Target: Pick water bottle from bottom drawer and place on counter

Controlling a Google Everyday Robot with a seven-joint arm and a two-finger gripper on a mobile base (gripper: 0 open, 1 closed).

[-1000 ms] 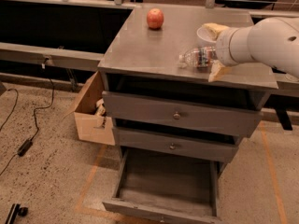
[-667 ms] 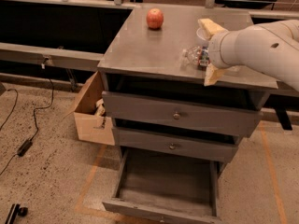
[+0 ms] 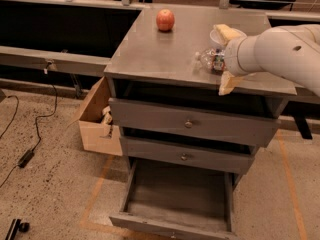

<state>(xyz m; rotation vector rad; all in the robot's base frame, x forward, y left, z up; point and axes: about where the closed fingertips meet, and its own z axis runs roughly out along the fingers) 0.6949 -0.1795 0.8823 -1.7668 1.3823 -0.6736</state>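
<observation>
The water bottle (image 3: 211, 60) lies on its side on the counter (image 3: 155, 54), near the right front. My gripper (image 3: 222, 60) reaches in from the right with its two pale fingers spread wide, one behind the bottle (image 3: 225, 32) and one in front of it (image 3: 226, 84). The fingers stand apart from the bottle's sides, and the arm hides its right end. The bottom drawer (image 3: 175, 194) is pulled out below and shows an empty tray.
A red apple (image 3: 165, 20) sits at the back of the counter. Two knobbed drawers (image 3: 187, 124) are closed. An open cardboard box (image 3: 97, 119) stands left of the cabinet. A cable (image 3: 30, 149) lies on the floor at left.
My arm has shifted slightly to the left around the bottle. The bottle stays at about the same spot on the counter.
</observation>
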